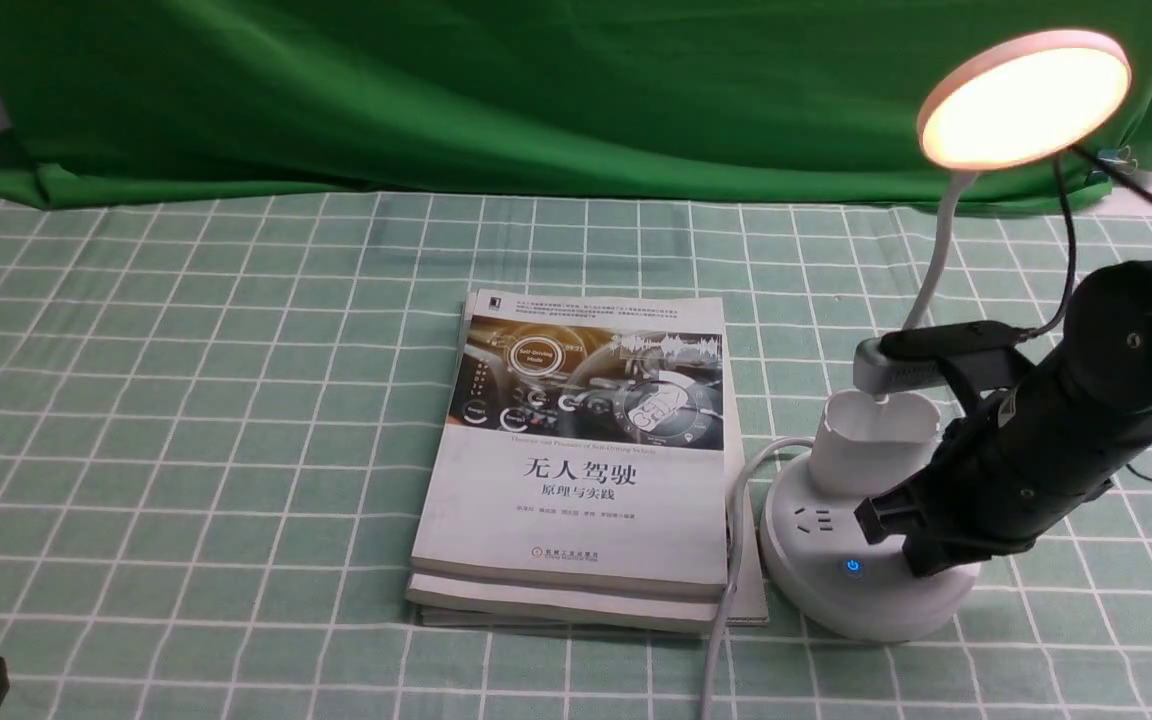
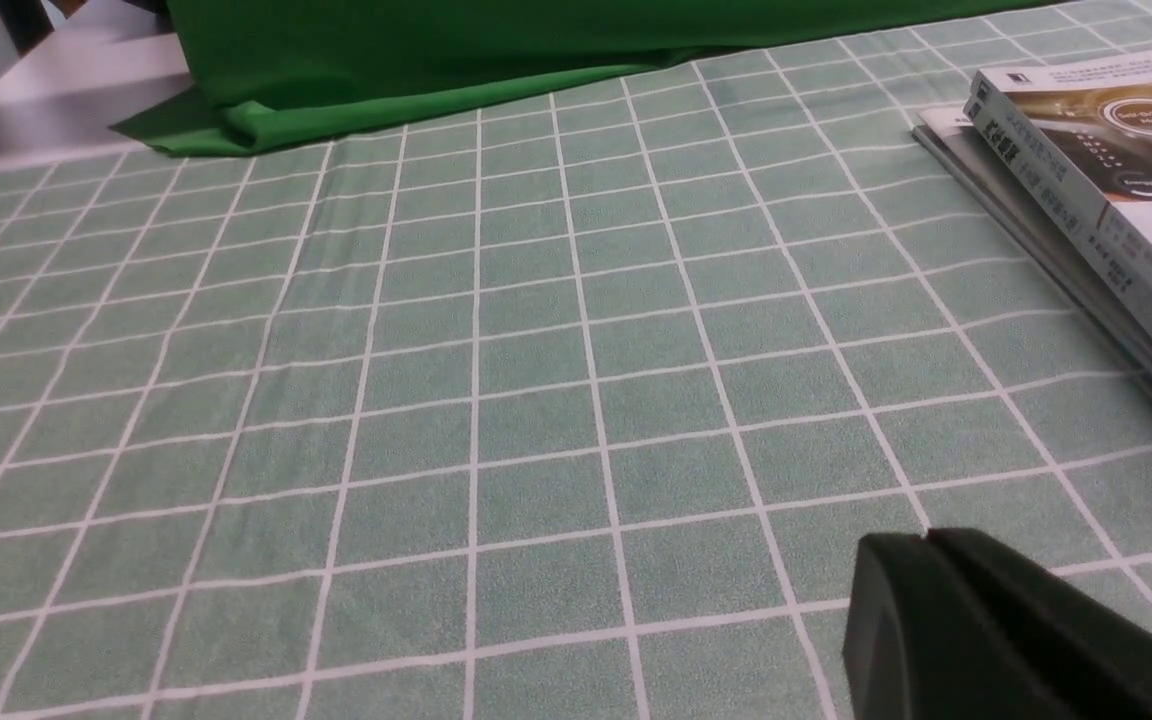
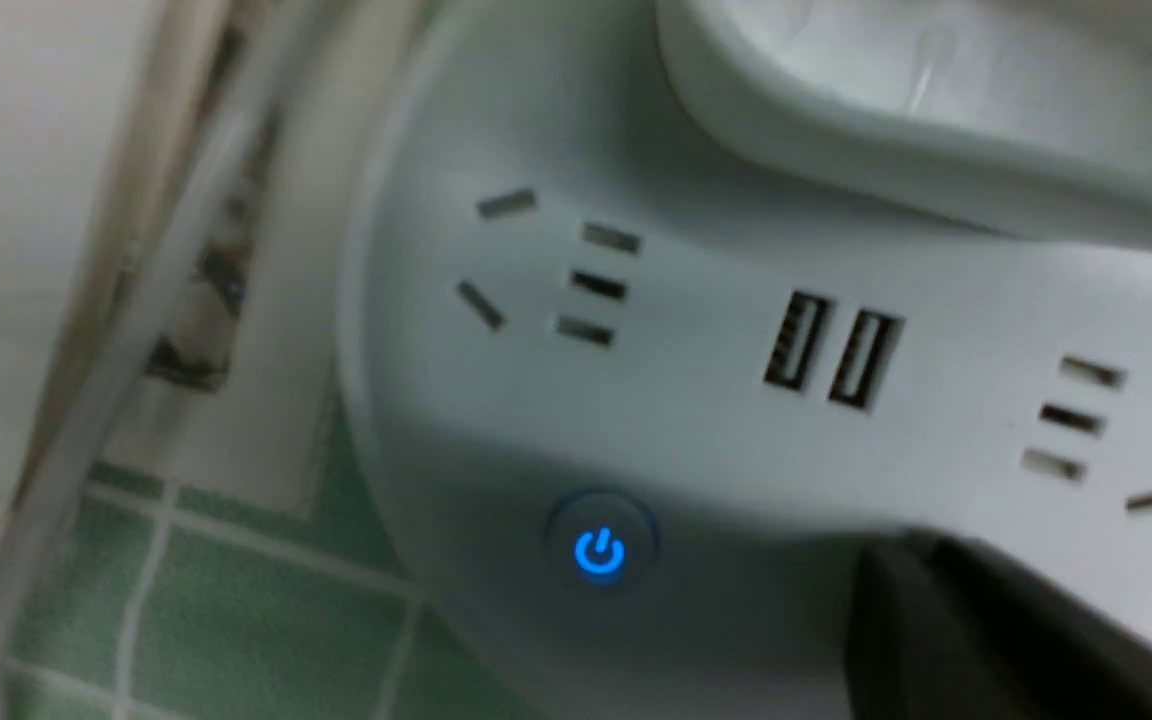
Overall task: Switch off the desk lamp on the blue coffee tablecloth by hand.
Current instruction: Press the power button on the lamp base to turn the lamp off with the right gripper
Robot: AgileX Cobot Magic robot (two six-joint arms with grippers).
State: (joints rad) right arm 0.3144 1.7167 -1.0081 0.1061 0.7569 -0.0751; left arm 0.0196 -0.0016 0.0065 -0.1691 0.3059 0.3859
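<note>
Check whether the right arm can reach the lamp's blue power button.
Likely yes: the right end effector hovers right beside the power button on the desk lamp base, nothing between them.

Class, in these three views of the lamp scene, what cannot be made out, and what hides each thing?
Right gripper: in the front view its own arm hides whether it touches the desk lamp; in the right wrist view it is a dark blur at the edge.
Left gripper: cut off by the edge in both its views.
White cord: runs off the front view's bottom edge.
Lower book: cover hidden by the upper book.
</note>
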